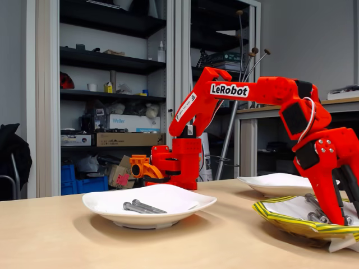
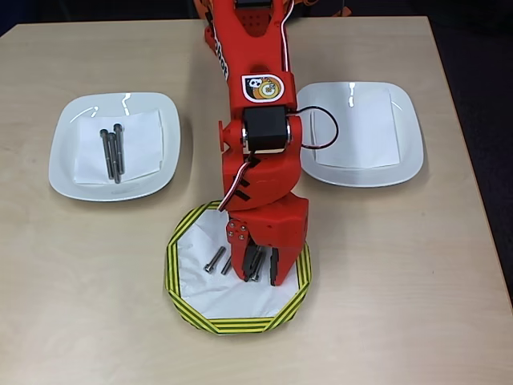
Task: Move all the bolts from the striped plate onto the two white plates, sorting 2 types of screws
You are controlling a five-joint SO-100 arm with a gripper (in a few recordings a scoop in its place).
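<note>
Red arm [image 2: 255, 96] stretched forward, wrist bent down, claw [image 2: 260, 273] slightly parted

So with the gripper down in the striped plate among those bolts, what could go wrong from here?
The gripper reaches into the striped plate where bolts lie close together between and beside its fingers, so it may pinch two at once or knock one aside. A short bolt lies loose nearby and could roll if nudged. The white plate on the robot's right holds long bolts; a wrong drop would mix the types.
</note>
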